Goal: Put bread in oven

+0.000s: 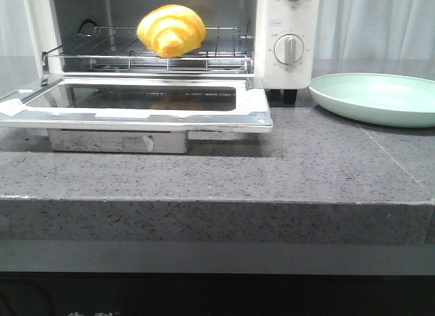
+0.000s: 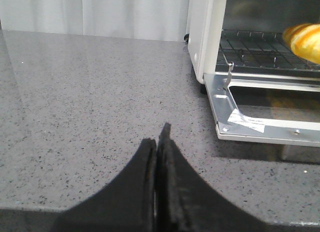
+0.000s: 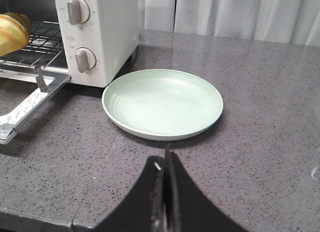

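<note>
The golden-yellow bread (image 1: 171, 30) lies on the wire rack (image 1: 109, 47) inside the white oven (image 1: 289, 64), whose glass door (image 1: 136, 104) hangs open and flat. A slice of the bread (image 2: 306, 41) shows in the left wrist view, and its end (image 3: 12, 32) shows in the right wrist view. My left gripper (image 2: 157, 134) is shut and empty over the grey counter, left of the oven door (image 2: 260, 112). Shut and empty too, my right gripper (image 3: 163, 159) hovers near the counter's front edge, just before the plate. Neither gripper appears in the front view.
A pale green plate (image 1: 380, 98) rests empty on the counter to the right of the oven; its rim (image 3: 165, 134) shows in the right wrist view. Two dial knobs (image 3: 79, 10) face out from the oven's right panel. White curtains hang behind the grey stone counter (image 1: 272, 173).
</note>
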You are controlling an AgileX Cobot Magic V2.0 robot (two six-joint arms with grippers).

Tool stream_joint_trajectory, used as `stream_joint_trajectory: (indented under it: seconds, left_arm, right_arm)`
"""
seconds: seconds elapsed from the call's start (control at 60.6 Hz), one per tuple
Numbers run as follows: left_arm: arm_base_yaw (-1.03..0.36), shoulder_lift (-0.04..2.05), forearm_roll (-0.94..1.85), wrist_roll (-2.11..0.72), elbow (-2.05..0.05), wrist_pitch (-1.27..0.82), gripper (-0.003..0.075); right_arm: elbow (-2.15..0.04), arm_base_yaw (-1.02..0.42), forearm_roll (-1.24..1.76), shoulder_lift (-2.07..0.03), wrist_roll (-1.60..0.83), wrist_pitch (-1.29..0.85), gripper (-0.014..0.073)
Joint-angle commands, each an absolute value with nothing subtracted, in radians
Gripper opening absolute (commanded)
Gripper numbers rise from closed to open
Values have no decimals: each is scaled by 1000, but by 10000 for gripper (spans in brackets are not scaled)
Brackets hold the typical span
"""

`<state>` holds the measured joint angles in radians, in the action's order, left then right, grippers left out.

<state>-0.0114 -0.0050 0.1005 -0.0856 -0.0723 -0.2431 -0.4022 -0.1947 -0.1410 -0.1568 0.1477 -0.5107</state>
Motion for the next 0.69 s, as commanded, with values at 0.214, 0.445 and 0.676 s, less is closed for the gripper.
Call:
stream_joint_trajectory:
  seconds: [0.214,0.445,0.676]
  left_arm:
    - [-34,-23,101,6,10,-55,-20]
    - [-53,-21,86,0,10,-53,-20]
    - [-53,-21,86,0,10,-53,-20]
  right_arm:
    - [-426,-191,-159,-167,145,-427,-60]
    - [-426,-191,-159,-167,145,-427,-60]
    - [-426,-191,-159,-167,145,-427,-60]
